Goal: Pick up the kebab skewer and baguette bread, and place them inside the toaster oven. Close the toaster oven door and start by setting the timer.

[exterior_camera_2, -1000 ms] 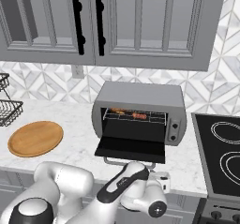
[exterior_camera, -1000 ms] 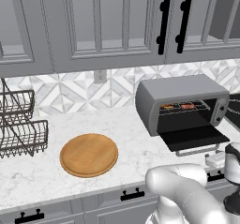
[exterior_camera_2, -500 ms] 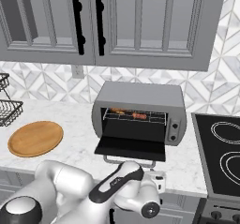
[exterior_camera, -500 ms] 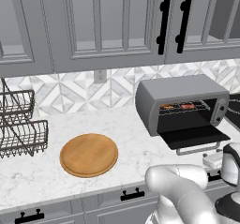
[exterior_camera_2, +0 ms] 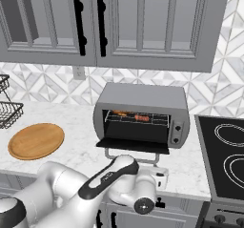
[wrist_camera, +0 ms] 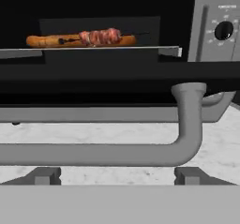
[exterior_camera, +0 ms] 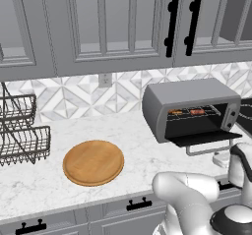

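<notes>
Skewer (wrist_camera: 99, 36) and bread (wrist_camera: 51, 41) already lying together on the rack inside the toaster oven (exterior_camera_2: 143, 112), door (exterior_camera_2: 133, 144) partly raised but still open with its bar handle (wrist_camera: 108, 150) just ahead of the gripper (wrist_camera: 112, 175), fingers spread wide apart and holding nothing. Best to come in under the handle near its middle, lift in an arc about the hinge, not straight up, pushing until the glass meets the frame. Then on to the knobs (wrist_camera: 224, 30) at the right for the timer.
</notes>
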### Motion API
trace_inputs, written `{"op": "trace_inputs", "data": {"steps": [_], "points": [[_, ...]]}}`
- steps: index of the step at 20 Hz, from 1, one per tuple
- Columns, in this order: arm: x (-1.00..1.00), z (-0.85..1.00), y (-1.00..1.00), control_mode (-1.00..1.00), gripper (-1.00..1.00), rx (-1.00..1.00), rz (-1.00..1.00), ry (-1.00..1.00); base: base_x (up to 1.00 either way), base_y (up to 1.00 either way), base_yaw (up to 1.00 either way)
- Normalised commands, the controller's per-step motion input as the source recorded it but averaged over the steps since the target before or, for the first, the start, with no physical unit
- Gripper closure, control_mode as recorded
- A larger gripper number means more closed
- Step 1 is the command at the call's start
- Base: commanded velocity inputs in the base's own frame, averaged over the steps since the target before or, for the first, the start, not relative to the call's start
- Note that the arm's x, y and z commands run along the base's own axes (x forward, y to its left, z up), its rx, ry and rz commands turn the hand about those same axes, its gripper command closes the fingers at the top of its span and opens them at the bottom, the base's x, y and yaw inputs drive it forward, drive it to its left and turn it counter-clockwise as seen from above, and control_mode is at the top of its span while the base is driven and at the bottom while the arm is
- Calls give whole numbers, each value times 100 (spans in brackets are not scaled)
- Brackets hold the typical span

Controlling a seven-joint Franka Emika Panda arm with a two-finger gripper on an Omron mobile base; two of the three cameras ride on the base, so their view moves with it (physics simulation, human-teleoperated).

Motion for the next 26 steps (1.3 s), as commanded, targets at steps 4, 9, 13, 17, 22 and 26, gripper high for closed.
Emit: {"op": "trace_inputs", "data": {"steps": [4, 9, 13, 17, 22, 26], "points": [[24, 61, 17, -100, -100, 0, -5, -7, 0, 0, 0], [25, 57, 13, -100, -100, 0, -1, -5, 0, 0, 0], [28, 41, 13, -100, -100, 0, -1, -2, 0, 0, 0], [28, 28, 6, -100, -100, 0, 0, 0, 0, 0, 0], [-35, -11, -38, -100, -100, 0, 0, 0, 0, 0, 0], [-36, -33, -30, -100, -100, 0, 0, 0, 0, 0, 0]]}}
